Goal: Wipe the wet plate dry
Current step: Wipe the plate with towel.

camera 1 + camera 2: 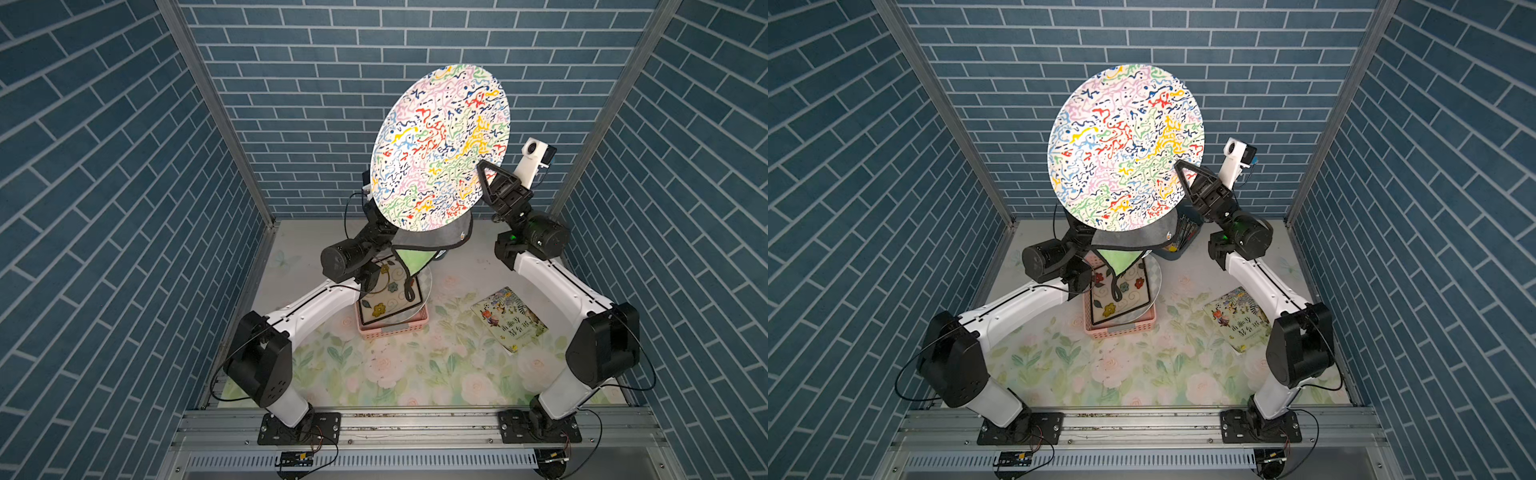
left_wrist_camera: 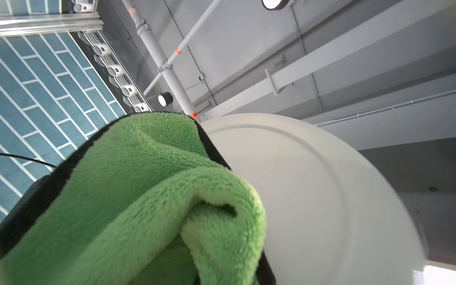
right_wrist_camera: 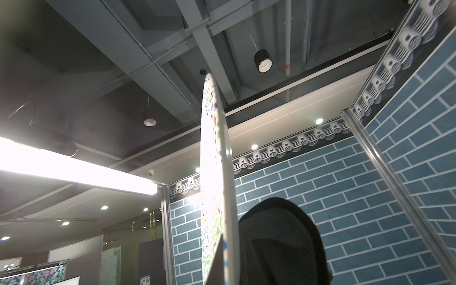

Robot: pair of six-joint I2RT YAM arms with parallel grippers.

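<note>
Two arms are up, so we'll go big to small. The floral table (image 1: pixel 415 374) sits underneath everything.

Well above its back half is the plate (image 1: pixel 440 145), a big round one covered in colourful squiggles. It's tipped up steeply, and both top views show the patterned face (image 1: pixel 1125 145). The left wrist view shows its plain white underside (image 2: pixel 308 197).

Next is the cloth (image 1: pixel 411 257), fluffy green with a black border. It hangs from behind the plate's lower edge and dangles over the basket. In the left wrist view it's bunched up right against the plate's white back (image 2: pixel 148 185).

The pink basket (image 1: pixel 390 330) is on the table with a second plate (image 1: pixel 390 299), a flowery one, lying on top of it. A picture book (image 1: pixel 509 318) lies flat over to the right.

The right gripper (image 1: pixel 485 172) is pinching the plate's right rim, one finger on each face. The left gripper (image 1: pixel 376 214) is mostly hidden behind the plate, but we read it as clamped on the cloth.
</note>
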